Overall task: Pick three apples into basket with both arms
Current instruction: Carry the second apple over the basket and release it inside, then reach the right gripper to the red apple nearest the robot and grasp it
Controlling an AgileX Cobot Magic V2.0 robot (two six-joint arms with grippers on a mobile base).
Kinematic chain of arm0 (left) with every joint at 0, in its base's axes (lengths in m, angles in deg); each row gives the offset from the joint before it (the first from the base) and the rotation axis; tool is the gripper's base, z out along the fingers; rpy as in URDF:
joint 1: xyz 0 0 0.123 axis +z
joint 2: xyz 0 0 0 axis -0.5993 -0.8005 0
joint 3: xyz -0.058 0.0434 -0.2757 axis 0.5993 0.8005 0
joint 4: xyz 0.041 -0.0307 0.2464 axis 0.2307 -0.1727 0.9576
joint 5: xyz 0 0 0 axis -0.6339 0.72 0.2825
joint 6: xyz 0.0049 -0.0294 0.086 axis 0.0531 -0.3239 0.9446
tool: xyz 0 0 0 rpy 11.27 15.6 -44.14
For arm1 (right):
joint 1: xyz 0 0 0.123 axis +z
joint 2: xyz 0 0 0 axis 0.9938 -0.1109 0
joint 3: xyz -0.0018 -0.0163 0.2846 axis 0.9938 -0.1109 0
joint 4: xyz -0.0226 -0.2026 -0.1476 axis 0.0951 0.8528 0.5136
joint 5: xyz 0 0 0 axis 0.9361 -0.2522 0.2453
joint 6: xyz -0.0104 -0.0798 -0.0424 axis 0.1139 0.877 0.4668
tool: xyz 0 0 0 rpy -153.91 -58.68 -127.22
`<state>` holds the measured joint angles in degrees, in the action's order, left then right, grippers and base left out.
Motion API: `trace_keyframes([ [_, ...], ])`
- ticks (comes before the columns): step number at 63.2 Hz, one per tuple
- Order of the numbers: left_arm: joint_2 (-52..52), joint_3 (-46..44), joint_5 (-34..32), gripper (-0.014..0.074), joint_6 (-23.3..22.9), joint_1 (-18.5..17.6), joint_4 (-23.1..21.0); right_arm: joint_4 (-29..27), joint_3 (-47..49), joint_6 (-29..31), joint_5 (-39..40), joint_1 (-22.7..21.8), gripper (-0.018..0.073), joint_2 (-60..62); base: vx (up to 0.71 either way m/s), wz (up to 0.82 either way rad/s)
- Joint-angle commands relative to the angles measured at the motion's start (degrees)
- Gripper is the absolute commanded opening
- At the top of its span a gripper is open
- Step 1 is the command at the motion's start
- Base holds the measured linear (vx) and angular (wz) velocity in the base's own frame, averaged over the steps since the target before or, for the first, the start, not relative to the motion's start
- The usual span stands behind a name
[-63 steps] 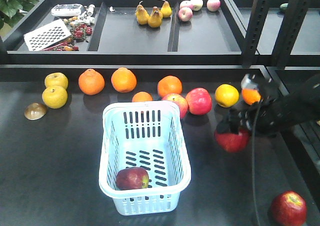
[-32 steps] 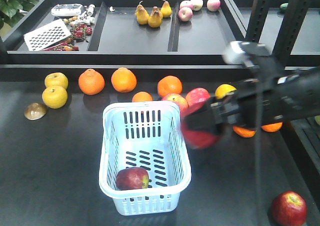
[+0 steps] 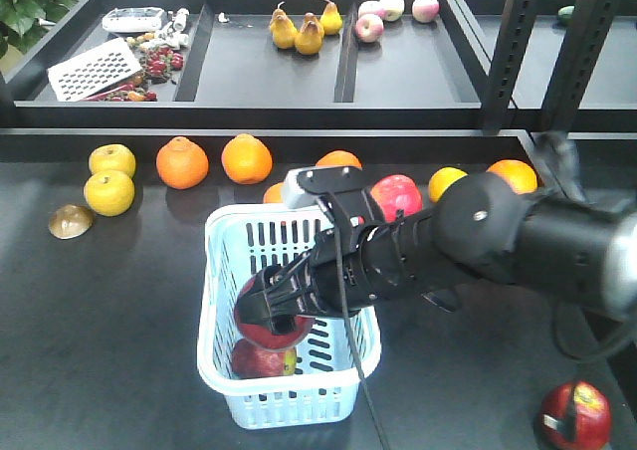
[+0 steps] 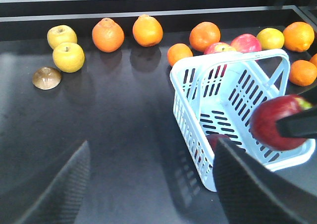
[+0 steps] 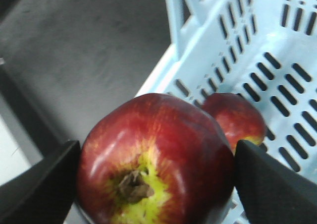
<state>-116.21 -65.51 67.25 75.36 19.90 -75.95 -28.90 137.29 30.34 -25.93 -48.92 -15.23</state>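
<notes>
Apple (image 5: 156, 159), round, glossy maroon, clamped in right claw (image 3: 271, 316) above slotted plastic basket (image 3: 221, 271); left claw (image 4: 148, 184) wide.

Front cam: high, looks down across the dark counter (image 3: 109, 301) toward the back shelf trays. Left wrist cam: low over the counter, faces the fruit row, mid-range. Right wrist cam: very close, looks down between its jaws. All three share the pale blue slotted plastic basket (image 3: 224, 271) (image 4: 198, 120) (image 5: 208, 50).

One apple (image 3: 261, 358) in basket (image 3: 224, 233), another (image 3: 573, 416) right of basket, on table (image 3: 90, 321)
</notes>
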Motion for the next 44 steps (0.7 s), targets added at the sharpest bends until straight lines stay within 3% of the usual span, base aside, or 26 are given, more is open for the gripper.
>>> trace_keyframes([
  [1,-0.3,-1.1,-3.5,0.0502,-0.3,0.1,0.0,-2.0,1.7,0.0,5.1,-0.8,0.0623,2.0,0.0,0.0],
  [11,-0.3,-1.1,-3.5,0.0502,-0.3,0.1,0.0,-2.3,1.7,0.0,7.6,-2.4,0.0715,2.0,0.0,0.0],
  [23,-0.3,-1.1,-3.5,0.0502,-0.3,0.1,0.0,-2.6,1.6,-0.2,5.1,-5.7,0.0705,2.5,0.0,0.0],
  [31,-0.3,-1.1,-3.5,0.0502,-0.3,0.1,0.0,-1.3,1.6,-0.3,0.5,-10.5,0.0696,4.9,0.0,0.0],
  [39,-0.3,-1.1,-3.5,0.0502,-0.3,0.1,0.0,4.9,1.6,-4.6,-6.1,-17.5,0.0685,7.3,0.0,0.0],
  [44,-0.3,-1.1,-3.5,0.0502,-0.3,0.1,0.0,13.4,1.6,-8.6,-10.3,-22.7,0.0679,8.2,0.0,0.0],
])
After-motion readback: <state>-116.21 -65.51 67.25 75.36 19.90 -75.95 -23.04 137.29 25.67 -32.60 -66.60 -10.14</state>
